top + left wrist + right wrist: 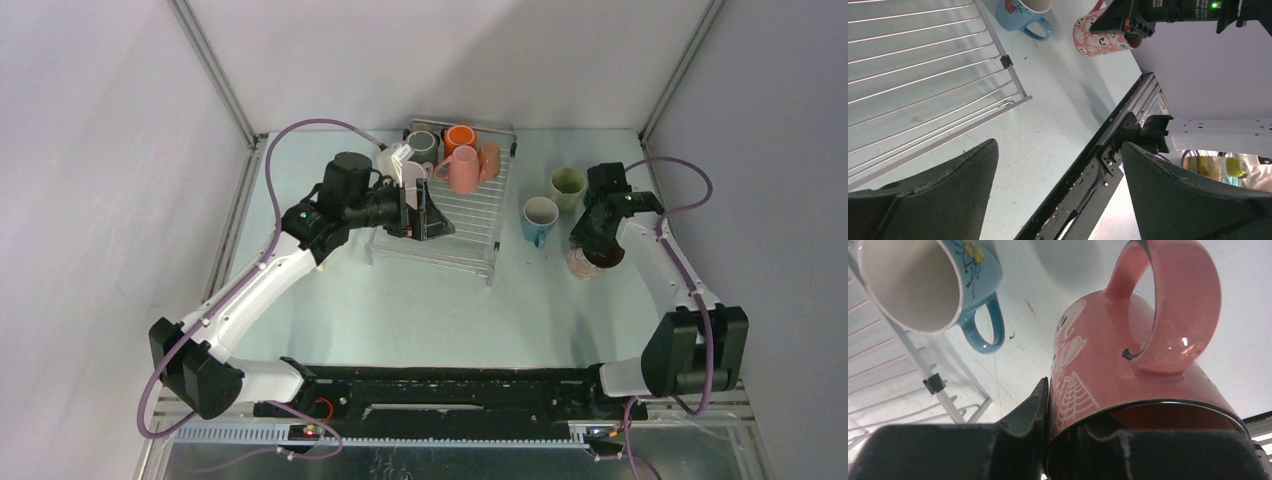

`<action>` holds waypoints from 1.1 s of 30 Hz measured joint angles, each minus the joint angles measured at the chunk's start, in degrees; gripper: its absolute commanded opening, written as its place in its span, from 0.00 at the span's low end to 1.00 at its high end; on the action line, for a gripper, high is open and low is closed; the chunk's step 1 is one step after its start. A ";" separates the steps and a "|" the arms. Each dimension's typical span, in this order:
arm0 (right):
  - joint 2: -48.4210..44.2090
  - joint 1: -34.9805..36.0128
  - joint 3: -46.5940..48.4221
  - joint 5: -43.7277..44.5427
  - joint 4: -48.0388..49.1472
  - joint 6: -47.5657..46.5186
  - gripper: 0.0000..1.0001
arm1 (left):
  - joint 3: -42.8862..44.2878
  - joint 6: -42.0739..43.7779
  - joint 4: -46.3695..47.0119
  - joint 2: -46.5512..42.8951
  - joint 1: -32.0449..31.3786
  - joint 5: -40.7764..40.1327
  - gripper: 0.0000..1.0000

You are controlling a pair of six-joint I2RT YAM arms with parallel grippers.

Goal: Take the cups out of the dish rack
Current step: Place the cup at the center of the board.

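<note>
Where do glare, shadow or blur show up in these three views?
Top external: even, soft light, faint shadow beneath the dish rack. Left wrist: jaws dark and slightly blurred in the foreground; washed-out bright patch lower right. Right wrist: pink mug crowds the lens, small glare on its handle, jaws dark and soft below.

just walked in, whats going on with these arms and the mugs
Two robot arms are unloading mugs from a wire dish rack. The right gripper has its jaws shut on the rim of a tilted pink patterned mug, low by the table to the right of the rack. A blue mug and a green mug stand there. The left gripper hangs over the rack's left side, jaws open and empty. An orange mug, a grey mug and others sit at the rack's far end.
</note>
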 measured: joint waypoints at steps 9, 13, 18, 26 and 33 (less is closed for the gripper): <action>7.23 -2.34 0.00 0.72 2.43 1.46 0.00 | 0.00 0.74 -0.46 0.04 -0.02 -0.09 1.00; 9.97 -2.95 0.02 1.27 2.95 1.97 0.00 | 0.00 0.76 -0.81 0.09 -0.02 -0.09 1.00; 12.96 -3.26 1.27 1.75 2.86 2.29 0.00 | 0.00 0.76 -0.94 0.37 -0.02 -0.09 1.00; 16.65 -3.30 5.77 1.86 2.95 2.38 0.00 | 0.09 0.76 -1.36 0.52 -0.02 -0.09 1.00; 19.28 -3.30 8.04 1.84 2.97 2.38 0.00 | 1.07 0.96 -1.73 0.90 -0.02 -0.09 1.00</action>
